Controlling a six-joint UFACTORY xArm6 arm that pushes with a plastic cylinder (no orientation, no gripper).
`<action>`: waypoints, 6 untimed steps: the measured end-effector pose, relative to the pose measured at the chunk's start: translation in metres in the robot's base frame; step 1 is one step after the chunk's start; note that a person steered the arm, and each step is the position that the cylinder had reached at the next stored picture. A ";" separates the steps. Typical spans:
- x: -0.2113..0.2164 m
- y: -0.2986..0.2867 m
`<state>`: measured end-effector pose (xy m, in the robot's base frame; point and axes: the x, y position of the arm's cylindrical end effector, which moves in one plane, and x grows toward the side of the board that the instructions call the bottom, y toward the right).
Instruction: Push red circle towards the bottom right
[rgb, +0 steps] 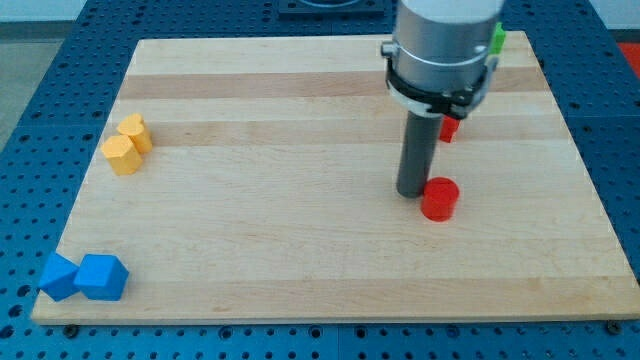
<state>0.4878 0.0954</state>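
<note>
The red circle is a short red cylinder lying right of the board's middle. My tip stands just to the circle's left, touching or nearly touching its side. A second red block shows above the circle, half hidden behind the arm's grey body, so its shape cannot be made out.
Two yellow blocks sit close together at the view's left. Two blue blocks lie at the bottom left corner. A green block peeks out at the top, behind the arm. The wooden board rests on a blue perforated table.
</note>
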 end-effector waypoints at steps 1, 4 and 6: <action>0.031 0.022; 0.038 0.055; 0.002 0.075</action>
<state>0.4896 0.1703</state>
